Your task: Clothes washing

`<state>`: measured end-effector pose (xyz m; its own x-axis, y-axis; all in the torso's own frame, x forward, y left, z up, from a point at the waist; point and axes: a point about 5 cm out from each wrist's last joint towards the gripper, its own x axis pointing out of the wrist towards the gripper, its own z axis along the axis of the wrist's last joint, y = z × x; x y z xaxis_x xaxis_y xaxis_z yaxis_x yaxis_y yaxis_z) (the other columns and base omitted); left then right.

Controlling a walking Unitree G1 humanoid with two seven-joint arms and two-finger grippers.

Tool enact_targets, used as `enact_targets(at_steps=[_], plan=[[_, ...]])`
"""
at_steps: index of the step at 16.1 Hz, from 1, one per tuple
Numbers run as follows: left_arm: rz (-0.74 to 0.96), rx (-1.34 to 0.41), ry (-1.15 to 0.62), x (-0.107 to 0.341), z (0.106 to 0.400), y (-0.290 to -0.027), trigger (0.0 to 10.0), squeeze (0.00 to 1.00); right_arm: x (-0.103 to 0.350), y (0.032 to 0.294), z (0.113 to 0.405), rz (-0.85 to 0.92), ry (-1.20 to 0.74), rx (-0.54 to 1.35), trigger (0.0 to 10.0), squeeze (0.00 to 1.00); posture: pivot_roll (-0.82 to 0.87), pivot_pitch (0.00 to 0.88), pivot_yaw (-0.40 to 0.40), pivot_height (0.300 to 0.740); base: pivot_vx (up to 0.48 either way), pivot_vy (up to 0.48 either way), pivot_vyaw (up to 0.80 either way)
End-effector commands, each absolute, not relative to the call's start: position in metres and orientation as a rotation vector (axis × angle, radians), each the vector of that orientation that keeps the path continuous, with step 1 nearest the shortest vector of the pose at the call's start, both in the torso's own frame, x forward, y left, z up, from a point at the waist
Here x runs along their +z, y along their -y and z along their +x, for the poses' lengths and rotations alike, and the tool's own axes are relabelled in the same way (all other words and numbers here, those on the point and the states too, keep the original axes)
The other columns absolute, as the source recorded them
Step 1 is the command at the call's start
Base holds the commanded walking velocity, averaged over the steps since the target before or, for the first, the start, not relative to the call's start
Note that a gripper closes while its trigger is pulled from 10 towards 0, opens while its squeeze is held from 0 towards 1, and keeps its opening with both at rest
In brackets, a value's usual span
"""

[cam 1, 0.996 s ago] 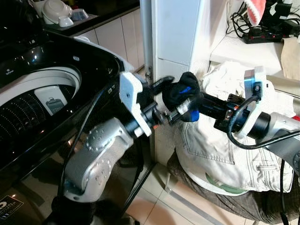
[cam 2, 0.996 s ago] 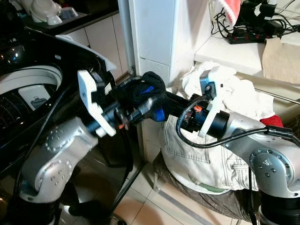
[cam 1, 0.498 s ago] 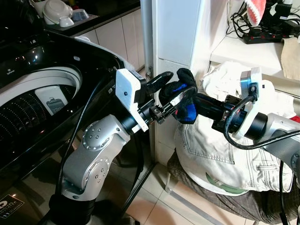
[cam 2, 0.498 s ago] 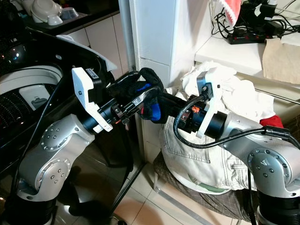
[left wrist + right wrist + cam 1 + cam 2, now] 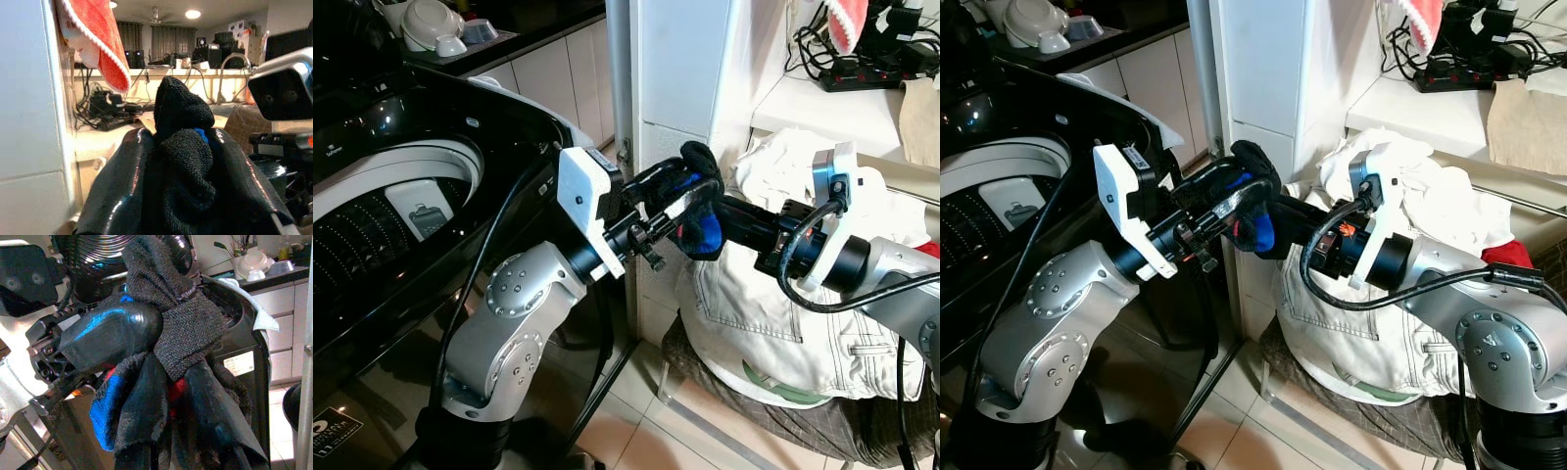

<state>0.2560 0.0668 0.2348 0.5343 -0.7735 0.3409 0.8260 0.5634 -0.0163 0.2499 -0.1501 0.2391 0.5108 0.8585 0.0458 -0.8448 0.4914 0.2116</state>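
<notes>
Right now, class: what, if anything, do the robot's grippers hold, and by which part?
Both hold one dark sock with blue patches: the right gripper pinches its bunched middle, and the left gripper clamps the other bunched end.

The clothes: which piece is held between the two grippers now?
The black and blue sock, pinched by the left gripper and right gripper. The white garments lie piled behind, untouched.

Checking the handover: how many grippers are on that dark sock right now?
2. The left gripper closes on the dark sock from the washing machine side; the right gripper grips it from the laundry pile side.
</notes>
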Motion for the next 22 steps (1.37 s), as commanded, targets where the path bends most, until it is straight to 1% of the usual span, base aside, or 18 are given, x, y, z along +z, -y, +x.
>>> enact_targets(at_steps=[1,3,4,10,11,12,13,15,16,17,18,19,20,21,22], plan=[[-0.220,-0.873,0.263,0.229,0.264,-0.081,0.0,0.00,0.241,0.149,0.247,0.210,-0.062,1.056,0.0,0.00,-0.06,0.001,0.079,0.740,0.000,0.000,0.00],[-0.206,-0.857,0.252,0.228,0.265,-0.084,0.0,0.00,0.240,0.149,0.247,0.210,-0.062,1.053,0.0,0.00,-0.06,0.002,0.077,0.740,0.000,0.000,0.00],[-0.161,-0.846,0.271,0.228,0.265,-0.085,0.0,0.00,0.240,0.150,0.247,0.209,-0.063,1.052,0.0,0.00,-0.06,0.002,0.077,0.740,0.000,0.000,0.00],[-0.148,-0.815,0.274,0.230,0.270,-0.089,0.0,0.00,0.240,0.149,0.248,0.199,-0.064,1.044,0.0,0.00,-0.06,0.003,0.079,0.740,0.000,0.000,0.00],[-0.153,-0.812,0.276,0.230,0.271,-0.090,0.0,0.00,0.240,0.149,0.248,0.194,-0.059,1.037,1.4,0.00,-0.06,0.001,0.080,0.740,0.000,0.000,0.00],[-0.154,-0.795,0.288,0.232,0.273,-0.092,0.0,0.00,0.240,0.149,0.249,0.193,-0.053,1.033,10.0,0.22,-0.06,0.001,0.082,0.740,0.000,0.000,0.00],[-0.145,-0.767,0.297,0.234,0.276,-0.095,0.0,0.00,0.240,0.149,0.249,0.195,-0.052,1.038,10.0,1.00,-0.06,0.000,0.083,0.740,0.000,0.000,0.00],[-0.104,-0.639,0.331,0.245,0.293,-0.112,0.0,0.00,0.241,0.150,0.251,0.173,-0.037,1.014,10.0,1.00,-0.06,0.000,0.083,0.740,0.000,0.000,0.00],[-0.081,-0.584,0.350,0.252,0.300,-0.122,0.0,0.00,0.242,0.151,0.254,0.158,-0.023,0.981,10.0,0.00,-0.06,0.000,0.083,0.740,0.000,0.000,0.00],[-0.063,-0.536,0.367,0.259,0.307,-0.130,0.0,0.00,0.243,0.152,0.257,0.148,-0.012,0.958,10.0,0.00,-0.06,0.000,0.086,0.740,0.000,0.000,0.00],[-0.014,-0.439,0.389,0.271,0.320,-0.150,0.0,0.00,0.244,0.152,0.259,0.140,0.001,0.941,10.0,0.00,-0.07,0.000,0.089,0.740,0.000,0.000,0.00],[0.022,-0.373,0.391,0.278,0.328,-0.163,0.0,0.00,0.245,0.151,0.259,0.134,0.005,0.942,10.0,0.00,-0.07,0.000,0.089,0.740,0.000,0.000,0.00],[0.080,-0.268,0.381,0.284,0.336,-0.178,0.0,0.00,0.246,0.150,0.258,0.126,0.008,0.946,10.0,0.00,-0.07,0.000,0.089,0.740,0.000,0.000,0.00],[0.208,-0.030,0.287,0.286,0.355,-0.215,0.0,0.00,0.247,0.143,0.256,0.119,0.012,0.967,10.0,0.00,-0.06,0.000,0.087,0.740,0.000,0.000,0.00],[0.270,0.064,0.236,0.284,0.362,-0.231,0.0,0.00,0.247,0.140,0.256,0.117,0.014,0.977,10.0,0.00,-0.06,0.000,0.086,0.740,0.000,0.000,0.00]])
